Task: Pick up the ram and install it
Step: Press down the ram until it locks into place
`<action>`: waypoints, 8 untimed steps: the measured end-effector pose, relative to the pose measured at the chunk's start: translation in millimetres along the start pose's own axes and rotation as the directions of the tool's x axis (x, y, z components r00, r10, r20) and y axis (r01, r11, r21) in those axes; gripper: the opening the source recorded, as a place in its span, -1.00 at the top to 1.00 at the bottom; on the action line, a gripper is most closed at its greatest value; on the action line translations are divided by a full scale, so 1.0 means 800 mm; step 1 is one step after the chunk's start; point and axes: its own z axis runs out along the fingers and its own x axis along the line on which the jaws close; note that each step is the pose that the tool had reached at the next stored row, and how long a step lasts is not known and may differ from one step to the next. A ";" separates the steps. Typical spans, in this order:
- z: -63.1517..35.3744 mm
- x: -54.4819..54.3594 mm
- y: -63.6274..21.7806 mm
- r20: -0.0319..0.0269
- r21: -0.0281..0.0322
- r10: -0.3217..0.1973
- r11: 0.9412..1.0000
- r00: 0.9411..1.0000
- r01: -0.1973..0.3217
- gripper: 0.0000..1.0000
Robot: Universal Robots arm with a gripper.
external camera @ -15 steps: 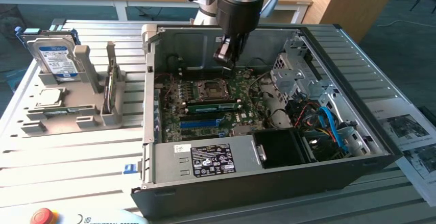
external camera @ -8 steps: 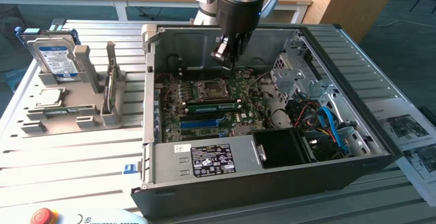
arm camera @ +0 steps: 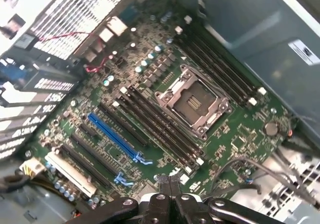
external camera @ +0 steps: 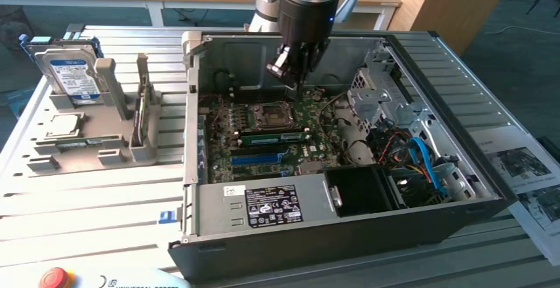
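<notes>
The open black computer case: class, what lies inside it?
Inside the open black computer case: a green motherboard with an empty silver processor socket, a green RAM stick beside it, and blue cables. The silver power supply hides whatever is beneath it.

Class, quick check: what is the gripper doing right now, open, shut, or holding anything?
Gripper: shut, fingertips together, nothing held, above the motherboard.

Slatted metal table (external camera: pixel 105 203) bears computer case (external camera: pixel 350 229), grey holder (external camera: pixel 88 150).
</notes>
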 end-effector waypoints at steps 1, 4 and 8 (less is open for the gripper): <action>0.000 0.000 0.000 0.000 0.001 0.017 1.000 1.000 -0.017 0.79; 0.000 0.000 0.000 -0.002 0.002 0.069 0.998 0.998 -0.069 0.79; 0.000 0.000 0.000 -0.003 0.004 0.135 0.991 0.991 -0.135 0.79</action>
